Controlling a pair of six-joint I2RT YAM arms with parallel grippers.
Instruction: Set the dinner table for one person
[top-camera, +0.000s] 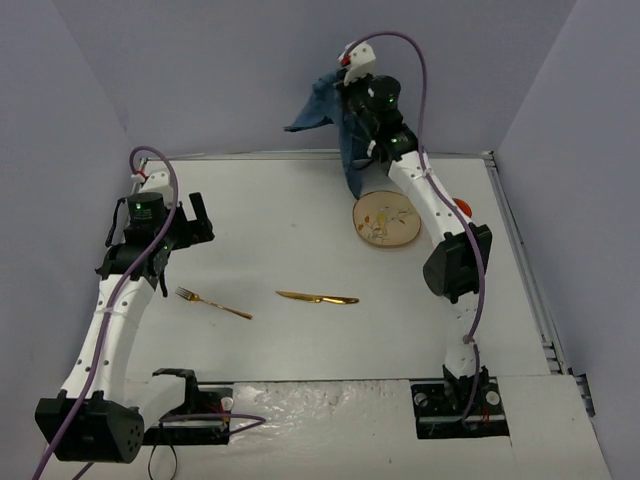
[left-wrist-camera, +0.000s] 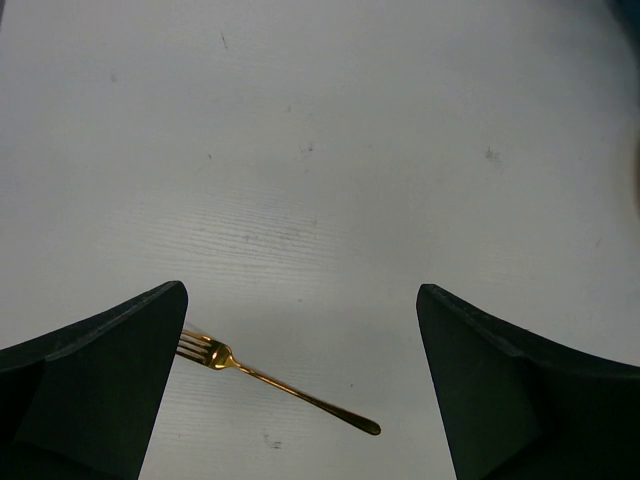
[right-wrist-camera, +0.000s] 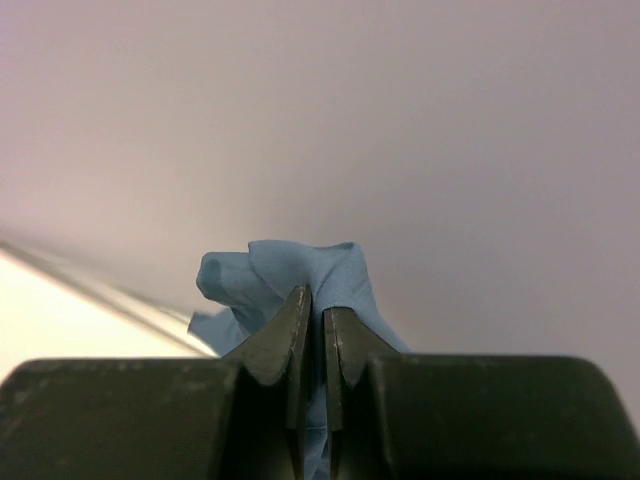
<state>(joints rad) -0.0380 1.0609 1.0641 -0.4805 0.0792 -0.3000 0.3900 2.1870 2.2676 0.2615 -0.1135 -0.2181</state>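
Note:
The white dinner table (top-camera: 300, 210) carries a gold fork (top-camera: 213, 303) at the left, a gold knife (top-camera: 318, 298) in the middle and a round wooden plate (top-camera: 386, 220) at the right. My right gripper (top-camera: 340, 95) is raised high at the back, shut on a blue cloth placemat (top-camera: 318, 108) that hangs bunched from it; the cloth shows between its fingers in the right wrist view (right-wrist-camera: 300, 275). My left gripper (top-camera: 190, 215) is open and empty, above the table left of centre. The fork lies below it in the left wrist view (left-wrist-camera: 280, 381).
A small red object (top-camera: 463, 207) lies right of the plate, partly hidden by the right arm. Grey-violet walls enclose the table at the back and both sides. The arm bases (top-camera: 200, 410) sit at the near edge.

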